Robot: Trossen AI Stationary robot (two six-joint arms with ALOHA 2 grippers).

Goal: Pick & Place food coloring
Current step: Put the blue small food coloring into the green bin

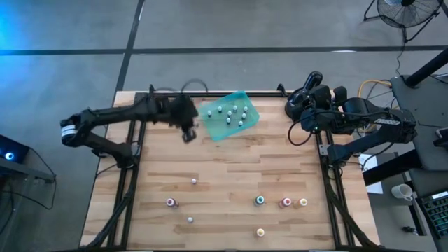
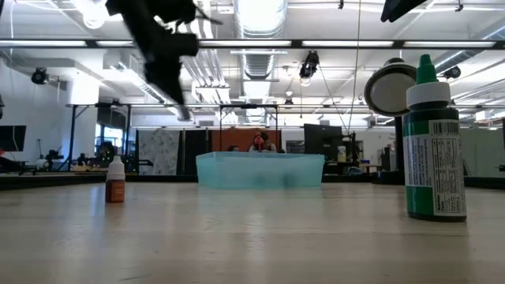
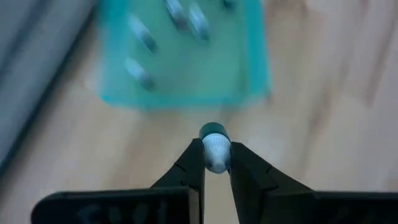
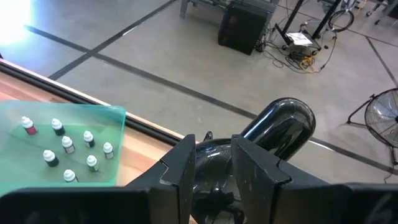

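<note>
Reaching across the table's far left, the left gripper [image 3: 216, 163] pinches a white-capped food coloring bottle [image 3: 215, 149] just beside the teal tray [image 1: 210, 112]. The right gripper [image 4: 212, 163] rests parked at the far right edge, fingers slightly apart.

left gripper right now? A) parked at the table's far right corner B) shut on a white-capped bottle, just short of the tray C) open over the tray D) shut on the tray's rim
B: in the left wrist view the left gripper pinches a white-capped bottle, with the teal tray just ahead.
</note>
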